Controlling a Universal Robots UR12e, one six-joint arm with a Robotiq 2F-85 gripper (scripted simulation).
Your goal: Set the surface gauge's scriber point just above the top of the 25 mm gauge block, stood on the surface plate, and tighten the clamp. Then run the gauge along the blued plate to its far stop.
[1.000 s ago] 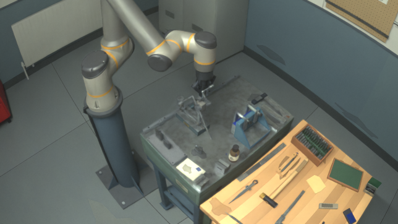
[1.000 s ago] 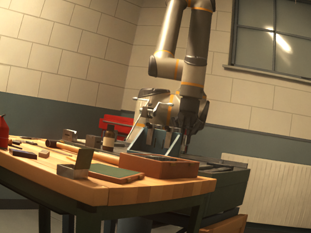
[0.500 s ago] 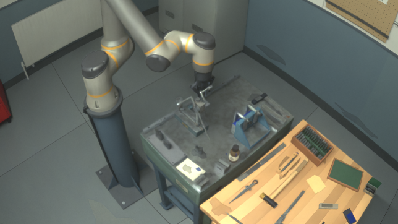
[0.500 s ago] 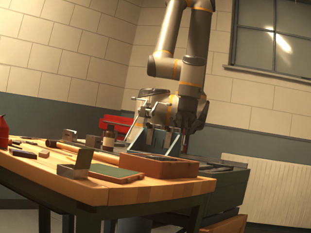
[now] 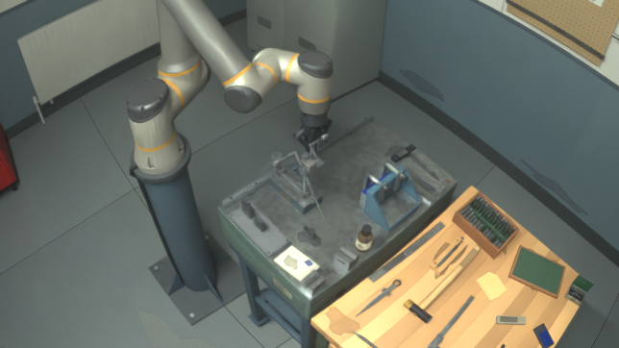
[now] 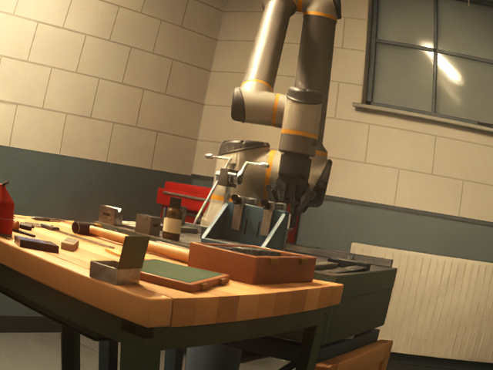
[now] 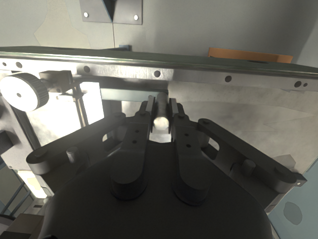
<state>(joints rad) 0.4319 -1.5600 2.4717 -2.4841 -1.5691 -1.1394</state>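
The surface gauge [image 5: 297, 182] stands on the grey surface plate beside a long rail, its thin scriber rod slanting down toward the plate's middle. Its knurled clamp knob [image 7: 23, 91] shows bright at the left of the wrist camera's picture. A small gauge block [image 5: 308, 236] stands on the plate nearer the front. The blued plate [image 5: 388, 193] is held upright in a blue angle bracket to the right. My gripper [image 7: 161, 113] is at the gauge's rear end, closed on a short round handle bar [image 7: 161, 111] of the gauge.
The wooden bench [image 5: 456, 283] adjoins the plate's front right corner, covered with rules, scribers, a hammer and a wooden block case [image 5: 486, 225]. On the plate stand a brown bottle [image 5: 364, 238], a steel block [image 5: 345, 260] and a flat tray [image 5: 255, 222].
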